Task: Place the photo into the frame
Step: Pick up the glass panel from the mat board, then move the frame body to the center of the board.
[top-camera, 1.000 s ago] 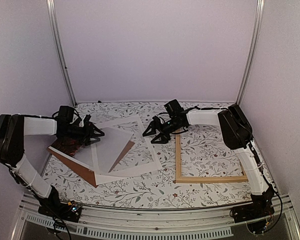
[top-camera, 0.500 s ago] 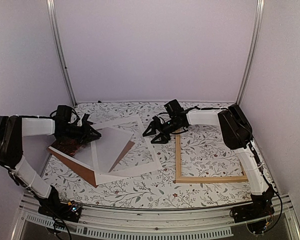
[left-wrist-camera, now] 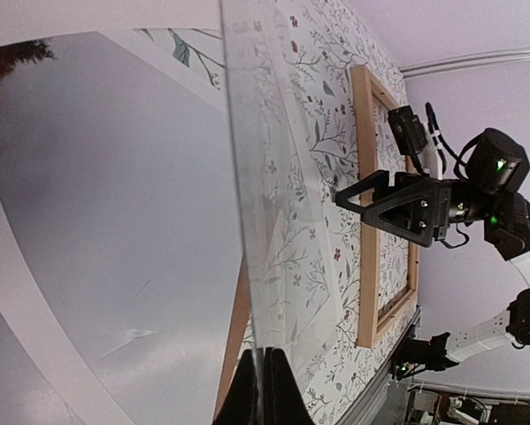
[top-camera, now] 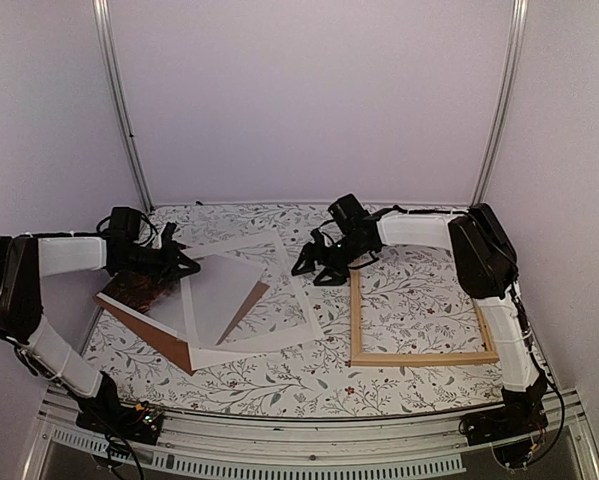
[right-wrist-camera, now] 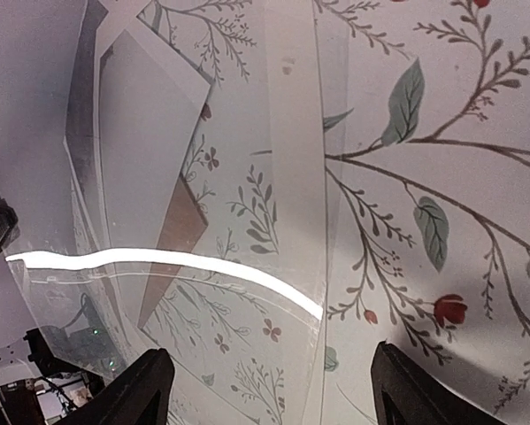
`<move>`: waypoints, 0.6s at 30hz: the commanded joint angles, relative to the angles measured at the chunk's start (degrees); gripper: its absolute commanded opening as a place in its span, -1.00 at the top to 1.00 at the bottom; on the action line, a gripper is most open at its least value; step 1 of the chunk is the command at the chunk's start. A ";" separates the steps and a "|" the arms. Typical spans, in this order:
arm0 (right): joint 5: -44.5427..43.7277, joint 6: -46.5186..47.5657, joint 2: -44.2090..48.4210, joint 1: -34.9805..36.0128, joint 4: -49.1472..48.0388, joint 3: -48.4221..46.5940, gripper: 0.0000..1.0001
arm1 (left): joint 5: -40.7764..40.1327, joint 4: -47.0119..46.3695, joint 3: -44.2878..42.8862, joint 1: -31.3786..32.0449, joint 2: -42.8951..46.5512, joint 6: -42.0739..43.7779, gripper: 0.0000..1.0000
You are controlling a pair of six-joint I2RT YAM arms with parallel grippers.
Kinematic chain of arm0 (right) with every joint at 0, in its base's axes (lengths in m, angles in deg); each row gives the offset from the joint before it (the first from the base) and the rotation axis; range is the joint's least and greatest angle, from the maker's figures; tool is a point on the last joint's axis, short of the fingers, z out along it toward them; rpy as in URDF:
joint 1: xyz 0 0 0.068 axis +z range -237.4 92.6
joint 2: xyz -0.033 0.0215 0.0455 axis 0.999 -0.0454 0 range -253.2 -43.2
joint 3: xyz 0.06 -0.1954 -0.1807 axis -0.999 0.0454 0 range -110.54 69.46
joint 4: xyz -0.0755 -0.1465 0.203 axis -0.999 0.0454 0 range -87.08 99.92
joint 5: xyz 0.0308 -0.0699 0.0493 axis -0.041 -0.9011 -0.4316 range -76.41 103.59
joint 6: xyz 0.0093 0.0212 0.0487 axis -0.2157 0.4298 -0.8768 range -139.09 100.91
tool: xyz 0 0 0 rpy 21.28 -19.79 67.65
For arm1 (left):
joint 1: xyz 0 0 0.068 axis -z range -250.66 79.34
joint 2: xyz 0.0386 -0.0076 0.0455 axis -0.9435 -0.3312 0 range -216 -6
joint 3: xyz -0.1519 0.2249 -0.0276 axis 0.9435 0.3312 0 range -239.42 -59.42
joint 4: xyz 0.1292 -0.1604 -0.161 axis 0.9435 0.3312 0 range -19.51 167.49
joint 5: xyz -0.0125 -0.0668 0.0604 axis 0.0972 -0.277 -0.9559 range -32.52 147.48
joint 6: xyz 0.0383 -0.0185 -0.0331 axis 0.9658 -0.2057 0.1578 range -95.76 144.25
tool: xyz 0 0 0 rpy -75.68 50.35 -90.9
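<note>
Lying: photo point(left-wrist-camera: 114, 221) | just beside left claw point(left-wrist-camera: 261, 363) (pinched closed)

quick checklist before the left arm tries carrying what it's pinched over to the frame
1. left gripper shut on a thin sheet: ok
2. that thin sheet is the photo: not ok, it is see-through
3. right gripper open, holding nothing: ok
4. frame lying flat, only tablecloth showing inside it: ok
5. way to the frame free: not ok, the right gripper hangs by the frame corner nearest the photo
</note>
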 commanded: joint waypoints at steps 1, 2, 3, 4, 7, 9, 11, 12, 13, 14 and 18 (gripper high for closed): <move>-9.99 4.97 9.78 -0.33 4.24 3.20 -0.62 | 2.19 -0.47 -2.01 -0.44 5.80 0.33 1.00; -11.54 5.43 11.03 -0.56 4.85 3.95 -0.63 | 2.48 -0.45 -2.17 -0.44 7.14 0.00 1.00; -13.21 6.17 12.61 -0.87 5.57 4.74 -0.63 | 2.78 -0.45 -2.42 -0.44 8.39 -0.30 1.00; -15.38 6.57 14.24 -1.29 6.36 5.54 -0.63 | 3.04 -0.33 -2.75 -0.44 10.25 -0.54 1.00; -19.23 7.94 16.59 -2.92 8.70 7.98 -0.64 | 3.43 0.62 -4.09 -0.44 13.92 -0.97 1.00; -20.85 8.49 17.50 -4.10 9.73 9.61 -0.64 | 3.72 1.34 -5.21 -0.44 15.73 -1.07 1.00; -22.00 9.19 17.73 -4.62 10.20 11.06 -0.64 | 4.67 1.41 -6.02 -0.44 17.16 -1.71 1.00; -22.59 9.52 17.70 -4.75 10.43 11.55 -0.64 | 5.38 1.17 -6.29 -0.44 17.83 -2.23 1.00; -23.04 9.86 17.60 -4.78 10.63 12.09 -0.64 | 5.91 0.87 -6.48 -0.44 18.43 -2.67 1.00; -23.29 10.16 17.21 -4.76 10.85 12.36 -0.64 | 6.47 0.32 -6.54 -0.44 19.01 -3.22 1.00; -22.96 10.58 16.12 -4.78 10.45 14.05 -0.62 | 7.70 -2.14 -6.55 -0.44 21.25 -5.00 1.00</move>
